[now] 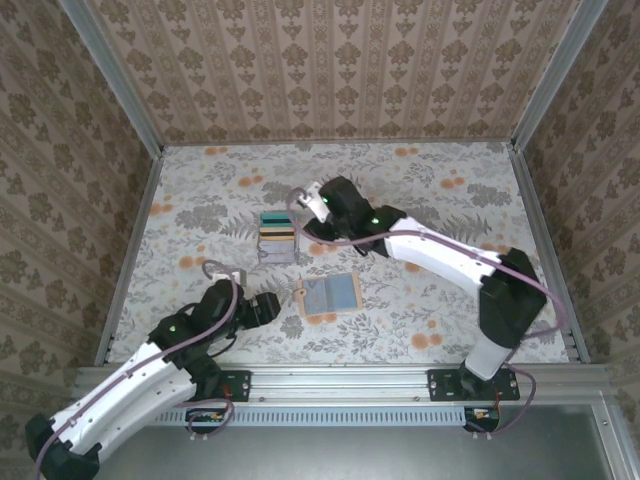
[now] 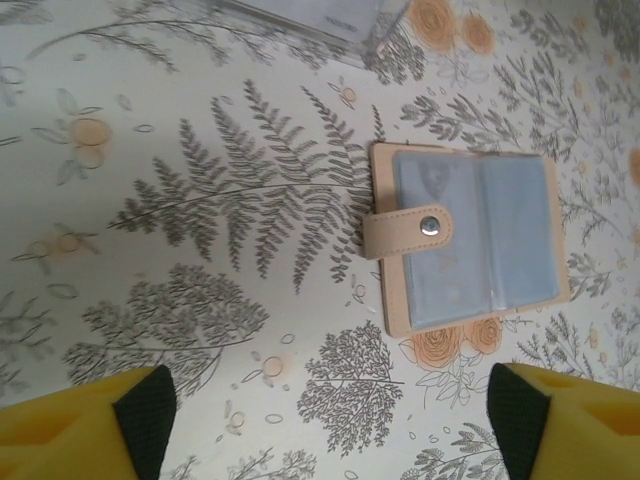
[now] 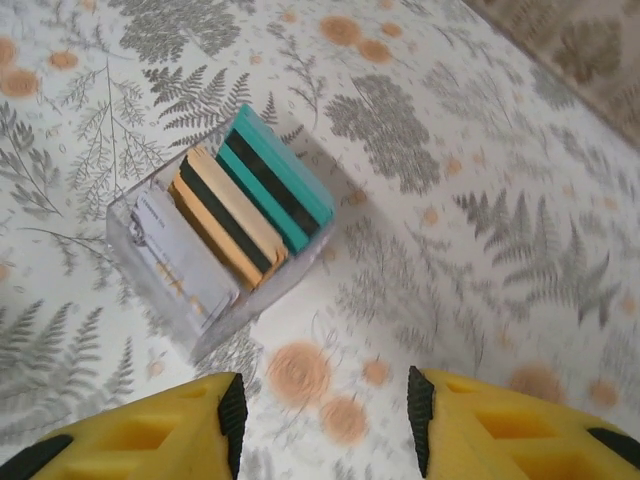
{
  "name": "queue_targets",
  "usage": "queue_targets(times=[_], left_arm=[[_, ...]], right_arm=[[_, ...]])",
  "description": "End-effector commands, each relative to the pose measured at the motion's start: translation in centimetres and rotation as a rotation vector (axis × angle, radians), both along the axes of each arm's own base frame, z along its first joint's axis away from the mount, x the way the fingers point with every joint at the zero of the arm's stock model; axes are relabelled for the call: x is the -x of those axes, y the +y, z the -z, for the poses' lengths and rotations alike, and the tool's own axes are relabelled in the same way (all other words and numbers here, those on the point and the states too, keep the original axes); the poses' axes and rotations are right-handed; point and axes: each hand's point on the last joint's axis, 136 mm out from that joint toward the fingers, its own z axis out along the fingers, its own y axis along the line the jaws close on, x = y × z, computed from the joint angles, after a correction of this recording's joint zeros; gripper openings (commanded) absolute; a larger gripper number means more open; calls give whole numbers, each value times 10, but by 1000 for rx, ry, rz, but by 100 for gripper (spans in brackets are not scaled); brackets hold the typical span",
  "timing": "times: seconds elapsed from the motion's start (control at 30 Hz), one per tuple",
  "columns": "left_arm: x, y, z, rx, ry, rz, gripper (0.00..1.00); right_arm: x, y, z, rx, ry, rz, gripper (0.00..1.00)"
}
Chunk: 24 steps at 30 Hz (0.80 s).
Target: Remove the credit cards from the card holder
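The card holder [image 1: 330, 295] lies open and flat on the table, grey-blue inside up, with its tan snap strap folded over the left panel [image 2: 470, 245]. The credit cards [image 1: 276, 235] sit fanned in a clear shallow tray further back: teal [image 3: 275, 180], yellow [image 3: 225, 220] and pale grey [image 3: 175, 250]. My left gripper [image 1: 275, 304] hovers just left of the holder, open with bare table between its fingers [image 2: 330, 420]. My right gripper [image 1: 308, 215] is just right of the cards, above the table, open and holding nothing [image 3: 325, 425].
The clear tray's [image 3: 250, 300] corner also reaches into the top of the left wrist view [image 2: 330, 25]. The floral table [image 1: 450, 200] is fenced by a metal frame and patterned walls. The right arm [image 1: 440, 255] stretches across behind the holder.
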Motion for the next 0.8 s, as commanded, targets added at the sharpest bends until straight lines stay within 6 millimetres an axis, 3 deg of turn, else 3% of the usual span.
queue_targets(times=[0.0, 0.27, 0.37, 0.53, 0.67, 0.77], left_arm=[[-9, -27, -11, 70, -51, 56, 79], [-15, -64, 2, 40, -44, 109, 61], [-18, -77, 9, 32, -32, 125, 56], [-24, -96, 23, -9, 0, 160, 47], [-28, -108, 32, -33, 24, 186, 37], [-30, -114, 36, -42, 36, 199, 35]], right_arm=[[17, -24, 7, -150, 81, 160, 51], [80, -70, 55, -292, 278, 294, 46], [98, -76, 78, -326, 351, 309, 42], [114, -76, 111, -385, 437, 333, 40], [117, -76, 132, -381, 477, 361, 35], [118, -77, 145, -361, 498, 389, 33]])
